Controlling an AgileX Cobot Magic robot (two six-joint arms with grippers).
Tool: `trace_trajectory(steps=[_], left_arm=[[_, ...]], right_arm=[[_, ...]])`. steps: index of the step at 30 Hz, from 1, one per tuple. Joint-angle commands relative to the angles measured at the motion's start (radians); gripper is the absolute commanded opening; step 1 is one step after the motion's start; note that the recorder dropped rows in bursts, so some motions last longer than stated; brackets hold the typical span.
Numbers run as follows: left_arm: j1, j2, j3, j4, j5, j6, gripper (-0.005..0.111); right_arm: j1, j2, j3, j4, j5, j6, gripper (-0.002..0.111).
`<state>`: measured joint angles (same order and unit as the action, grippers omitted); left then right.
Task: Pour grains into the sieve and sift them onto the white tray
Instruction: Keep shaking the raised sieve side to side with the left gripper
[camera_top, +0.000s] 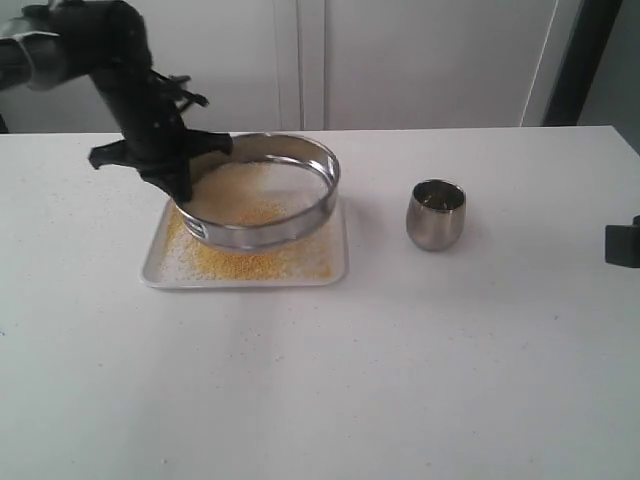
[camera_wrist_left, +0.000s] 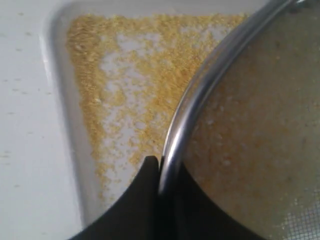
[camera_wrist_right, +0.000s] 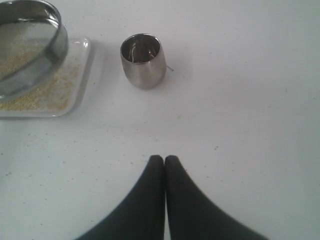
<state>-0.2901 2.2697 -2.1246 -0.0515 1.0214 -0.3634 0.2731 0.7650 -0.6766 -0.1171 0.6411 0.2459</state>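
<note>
- Left fingers (camera_wrist_left: 135, 200) pinch the sieve (camera_top: 268, 234) by its rim, holding it over the white tray (camera_top: 152, 272).
- Make your shakes small and level so grains (camera_top: 255, 264) fall inside the tray.
- Right fingers (camera_wrist_right: 150, 200) sit closed, empty, apart from the steel cup (camera_top: 436, 214).

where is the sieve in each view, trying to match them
Exterior view: the sieve sits left of centre, over the white tray, left of the cup.
Left wrist view: its rim is close up, clamped by the left gripper.
Right wrist view: cut off at the frame's edge, beside the cup.
Shared landmark: the tray's yellow grains.
</note>
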Motion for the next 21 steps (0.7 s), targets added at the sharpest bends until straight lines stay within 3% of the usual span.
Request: trace_trajectory(steps=[1, 4, 6, 9, 10, 11, 13, 14, 16, 17, 19, 21], left_arm=[[0.058, -0.031, 0.014, -0.130, -0.047, 0.050, 0.000], [-0.026, 0.006, 0.024, -0.090, -0.064, 0.054, 0.000], [-0.043, 0.008, 0.022, -0.029, -0.060, 0.050, 0.000], [0.009, -0.031, 0.003, 0.073, -0.001, 0.031, 0.000], [0.066, -0.057, 0.003, 0.066, 0.009, -0.020, 0.000], [0.080, -0.060, 0.003, 0.045, 0.006, -0.027, 0.000], [0.055, -0.040, 0.010, -0.063, -0.018, 0.009, 0.000], [-0.005, -0.013, 0.020, -0.064, -0.040, 0.012, 0.000], [-0.043, -0.020, 0.017, 0.013, -0.045, 0.022, 0.000], [-0.033, -0.034, 0.017, 0.051, -0.041, 0.020, 0.000], [0.057, -0.085, 0.017, 0.077, -0.012, -0.053, 0.000], [0.041, -0.066, 0.031, -0.026, -0.031, -0.021, 0.000]], right_arm=[[-0.006, -0.006, 0.004, -0.010, -0.009, -0.006, 0.000], [-0.006, -0.006, 0.004, -0.010, -0.011, -0.006, 0.000], [-0.006, -0.006, 0.004, -0.010, -0.011, -0.006, 0.000], [-0.006, -0.006, 0.004, -0.010, -0.010, -0.006, 0.000], [-0.006, -0.006, 0.004, -0.010, -0.010, -0.006, 0.000], [-0.006, -0.006, 0.004, -0.010, -0.010, -0.006, 0.000], [-0.006, -0.006, 0.004, -0.010, -0.010, -0.006, 0.000], [-0.006, -0.006, 0.004, -0.010, -0.010, -0.006, 0.000], [-0.006, -0.006, 0.004, -0.010, -0.010, -0.006, 0.000], [-0.006, -0.006, 0.004, -0.010, -0.010, -0.006, 0.000], [-0.006, -0.006, 0.004, -0.010, -0.010, -0.006, 0.000], [-0.006, -0.006, 0.004, -0.010, -0.010, -0.006, 0.000]])
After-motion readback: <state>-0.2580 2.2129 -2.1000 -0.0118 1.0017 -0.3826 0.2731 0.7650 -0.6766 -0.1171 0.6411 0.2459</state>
